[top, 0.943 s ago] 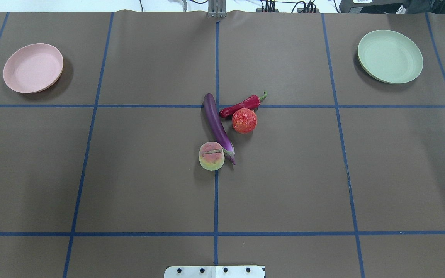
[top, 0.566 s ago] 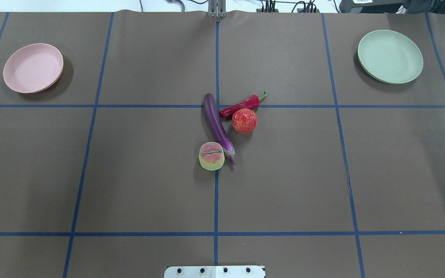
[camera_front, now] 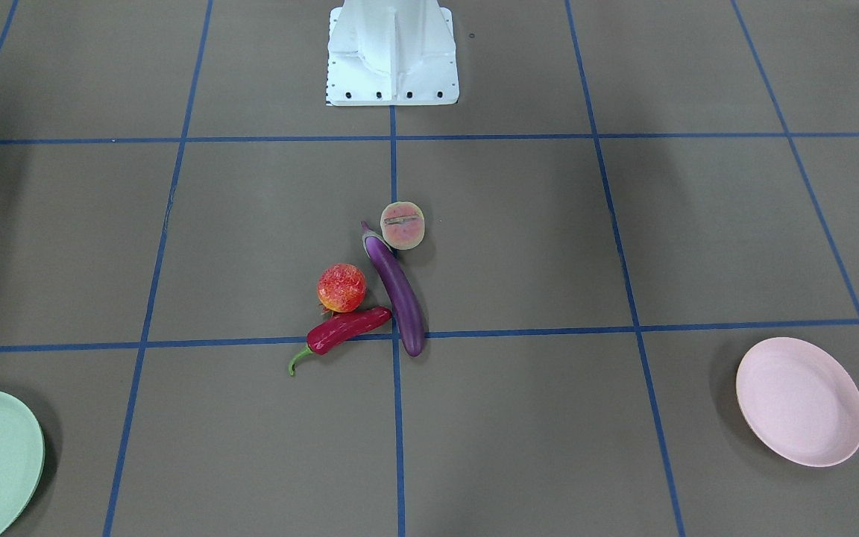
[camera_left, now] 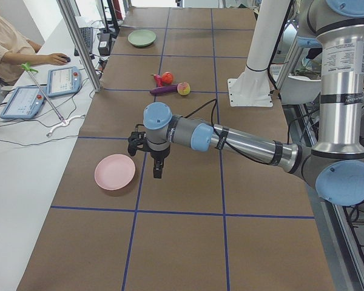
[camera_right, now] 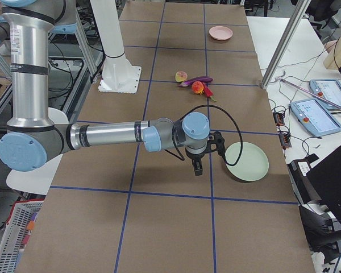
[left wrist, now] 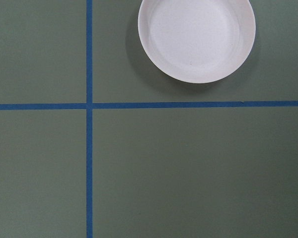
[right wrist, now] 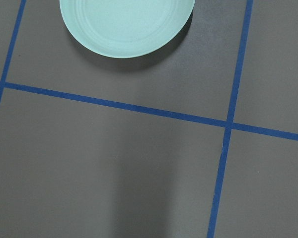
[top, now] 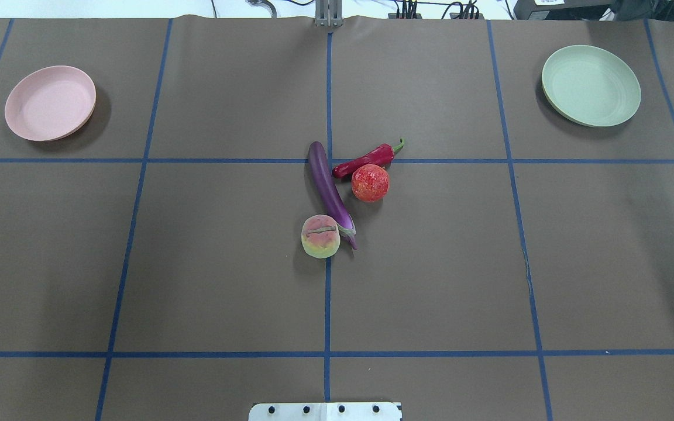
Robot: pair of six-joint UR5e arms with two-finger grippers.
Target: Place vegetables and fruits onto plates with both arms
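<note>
- The left gripper point(camera_left: 158, 173) hung over the brown table point(top: 196, 263), just beside the pink plate point(camera_left: 114, 171); whether its jaws were apart could not be told.
- The right gripper point(camera_right: 198, 168) hung near the green plate point(camera_right: 246, 161), its jaws equally unreadable.
- Each arm reached out high and level.
- At the table's centre, well apart from both plates, lay the eggplant point(top: 329, 190), with the peach point(top: 320, 236) touching its stem end and the chili point(top: 366, 159) touching the pomegranate-like ball point(top: 370, 183).
</note>
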